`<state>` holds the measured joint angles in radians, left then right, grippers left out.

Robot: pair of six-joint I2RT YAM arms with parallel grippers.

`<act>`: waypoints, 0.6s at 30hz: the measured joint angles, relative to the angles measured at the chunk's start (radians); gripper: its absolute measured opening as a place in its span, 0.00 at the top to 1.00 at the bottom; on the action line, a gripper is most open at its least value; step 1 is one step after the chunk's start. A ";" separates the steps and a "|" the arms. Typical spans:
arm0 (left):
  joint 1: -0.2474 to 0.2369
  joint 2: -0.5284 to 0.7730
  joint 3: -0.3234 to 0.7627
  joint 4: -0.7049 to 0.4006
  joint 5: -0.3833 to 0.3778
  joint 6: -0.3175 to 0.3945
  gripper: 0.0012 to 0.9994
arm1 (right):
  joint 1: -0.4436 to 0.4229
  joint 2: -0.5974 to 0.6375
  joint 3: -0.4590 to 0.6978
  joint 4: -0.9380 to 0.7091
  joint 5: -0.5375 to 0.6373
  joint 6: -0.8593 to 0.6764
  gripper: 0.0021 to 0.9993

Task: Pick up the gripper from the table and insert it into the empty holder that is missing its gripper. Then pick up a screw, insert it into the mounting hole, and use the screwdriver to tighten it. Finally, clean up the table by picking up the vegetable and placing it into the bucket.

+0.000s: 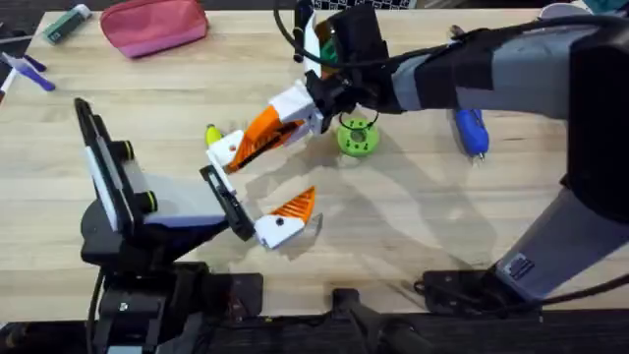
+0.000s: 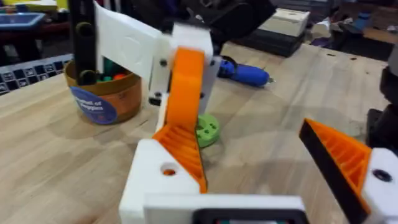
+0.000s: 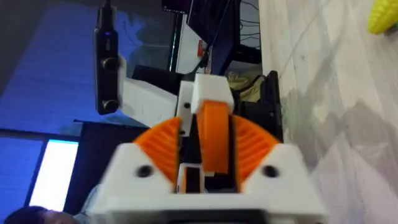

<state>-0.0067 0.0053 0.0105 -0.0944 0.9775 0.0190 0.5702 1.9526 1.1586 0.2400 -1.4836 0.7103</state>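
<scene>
R claw (image 1: 257, 143) clenched on the gripper (image 2: 186, 93), long axis roughly level at holder (image 2: 163, 180); L claw (image 1: 263, 202) released.

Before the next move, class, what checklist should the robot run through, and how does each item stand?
1. Right pincer shut on the loose orange plastic wedge-shaped fingertip: ok.
2. Fingertip's base end meets the white blocky plastic holder: ok.
3. Fingertip fully seated in the holder: cannot tell.
4. Left pincer open, its fingers spread: ok.
5. Blue pen-shaped screwdriver lying free on the wooden table: ok.
6. Slender yellow toy vegetable in the round orange-brown bucket: not ok, it lies on the table beside the holder.
</scene>
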 joint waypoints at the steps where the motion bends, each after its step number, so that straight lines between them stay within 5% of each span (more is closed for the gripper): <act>1: -0.001 0.000 0.000 0.000 0.005 -0.001 0.01 | 0.002 0.000 0.005 0.003 -0.002 0.000 0.51; 4: -0.001 0.000 0.000 -0.001 0.010 -0.005 0.01 | 0.006 0.000 0.015 0.007 -0.004 -0.001 0.07; 5: -0.001 0.000 0.000 -0.001 0.011 -0.005 0.01 | 0.007 0.000 0.016 0.008 -0.004 -0.002 0.02; 18: -0.001 0.000 0.000 -0.003 0.021 -0.009 0.01 | 0.008 0.000 0.017 0.008 -0.006 -0.003 0.01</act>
<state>-0.0078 0.0051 0.0105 -0.0971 0.9989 0.0097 0.5777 1.9526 1.1755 0.2478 -1.4899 0.7078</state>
